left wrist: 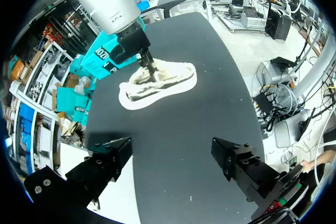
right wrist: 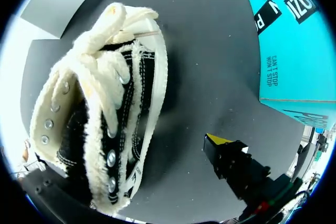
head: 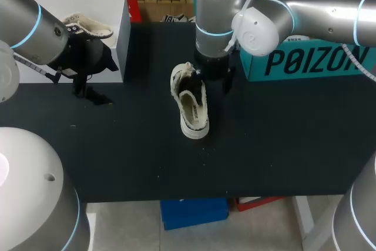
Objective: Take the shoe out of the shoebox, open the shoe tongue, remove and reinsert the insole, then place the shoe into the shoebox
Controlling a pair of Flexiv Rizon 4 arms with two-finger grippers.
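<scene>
pretty clearly a robotics lab. a silver left arm (head: 29,22) and right arm (head: 311,13) with blue light rings hang over a plain black table (head: 282,145), and the props are two shoes (head: 192,110), a white box (head: 123,22) and a teal box (head: 305,63).

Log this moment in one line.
stage: shoe out on table | right gripper: open, at shoe | left gripper: open, beside white box
</scene>
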